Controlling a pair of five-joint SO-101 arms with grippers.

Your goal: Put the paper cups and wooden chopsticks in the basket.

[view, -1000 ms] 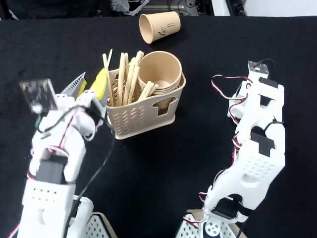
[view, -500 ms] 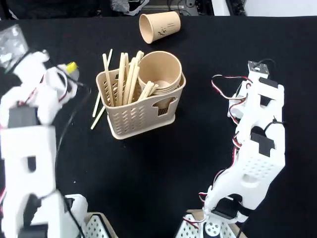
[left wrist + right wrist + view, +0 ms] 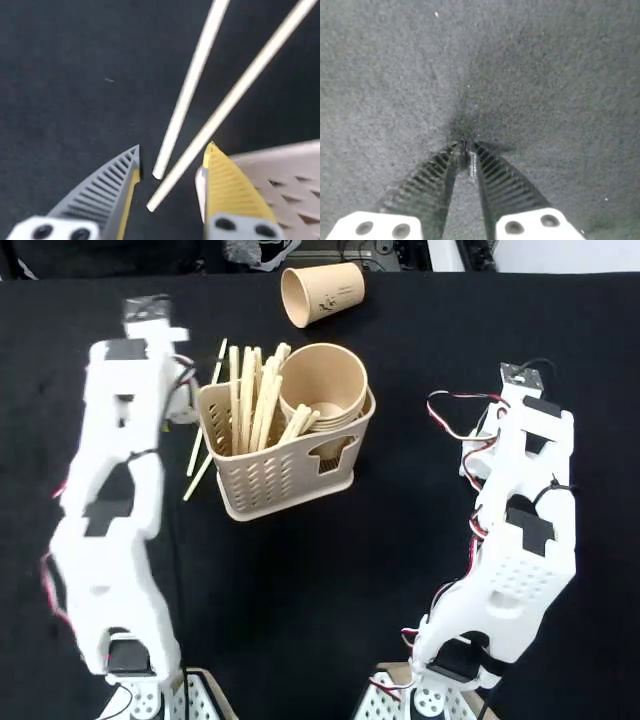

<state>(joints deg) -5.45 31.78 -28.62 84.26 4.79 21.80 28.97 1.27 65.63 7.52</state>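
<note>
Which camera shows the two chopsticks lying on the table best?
The left wrist view: the two chopsticks lie close up, their ends between the open left pincer tips. The high view shows them from far, between the basket and the left arm. The right wrist view faces black cloth.

matt perforated plastic basket (image 3: 285, 480), wooden chopsticks (image 3: 190, 95).

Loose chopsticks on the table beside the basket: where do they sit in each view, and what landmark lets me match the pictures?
High view: the two loose chopsticks lie on the black cloth, between the left arm and the basket.
Left wrist view: the loose chopsticks run between the fingers of the open left pincer.
Right wrist view: the shut right pincer over black cloth.
Shared landmark: the basket's perforated beige wall.
</note>
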